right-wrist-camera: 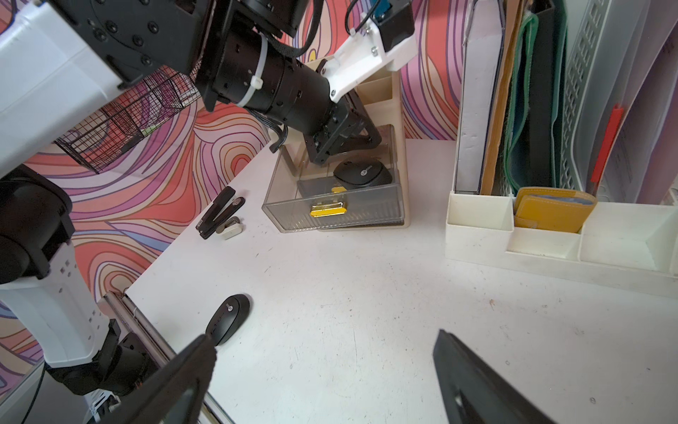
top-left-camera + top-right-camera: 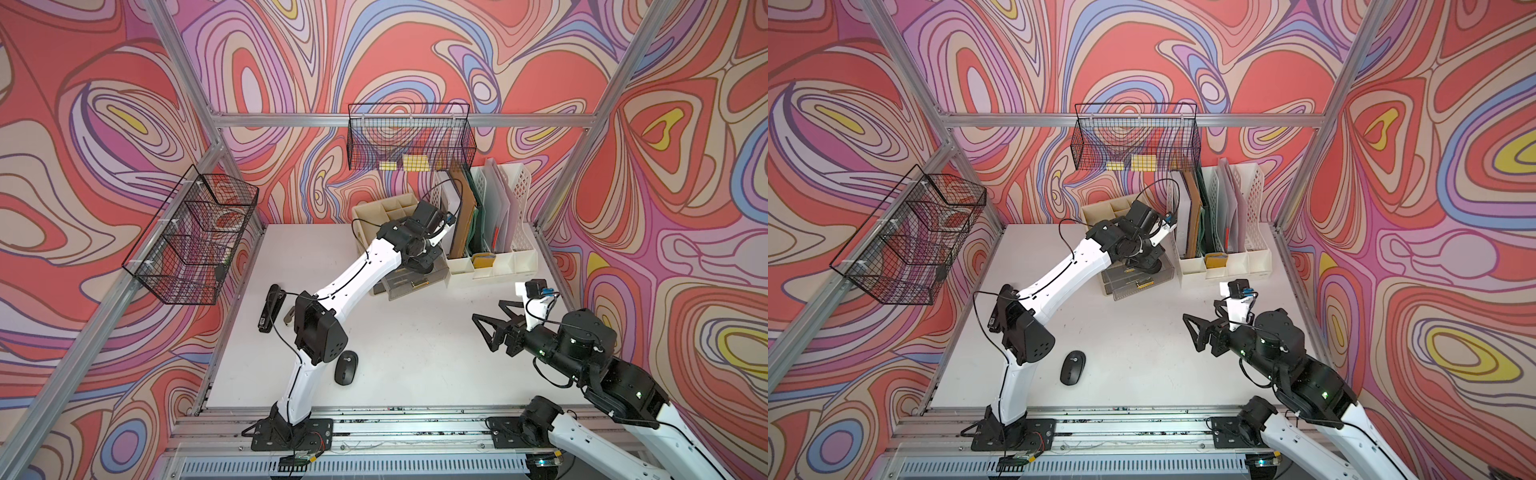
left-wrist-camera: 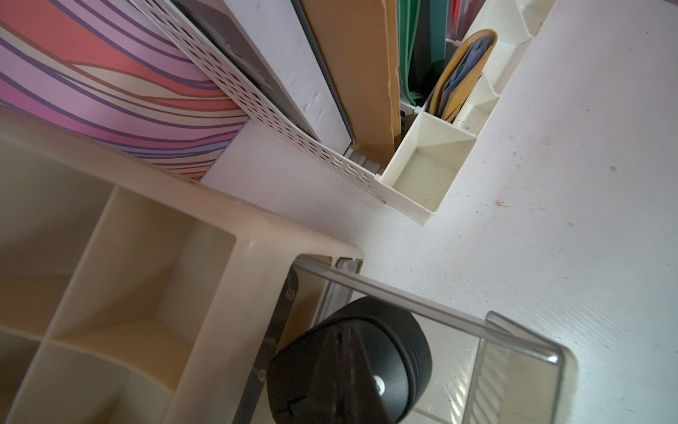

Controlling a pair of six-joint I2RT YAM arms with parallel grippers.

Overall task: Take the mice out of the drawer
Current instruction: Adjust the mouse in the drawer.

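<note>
Right wrist view: loose mouse (image 1: 229, 317) near the table's (image 1: 367, 293) front edge, second mouse (image 1: 363, 174) in the drawer (image 1: 370, 213).
My left gripper (image 1: 321, 158), pressed together empty, hangs just left of that crosswise mouse; my right gripper (image 1: 326, 337), spread, is well apart.

Off-task items on the white table (image 2: 415, 345) and frame.
Black stapler (image 1: 216, 213) lies just beside the staple remover (image 1: 232, 227) near the left edge. White file rack (image 1: 477, 220) holds upright folders and a yellow wallet (image 1: 550, 213). Back wire basket (image 2: 411, 141) carries yellow note pads (image 2: 415, 163); side wire basket (image 2: 191, 237) hangs at the left.
</note>
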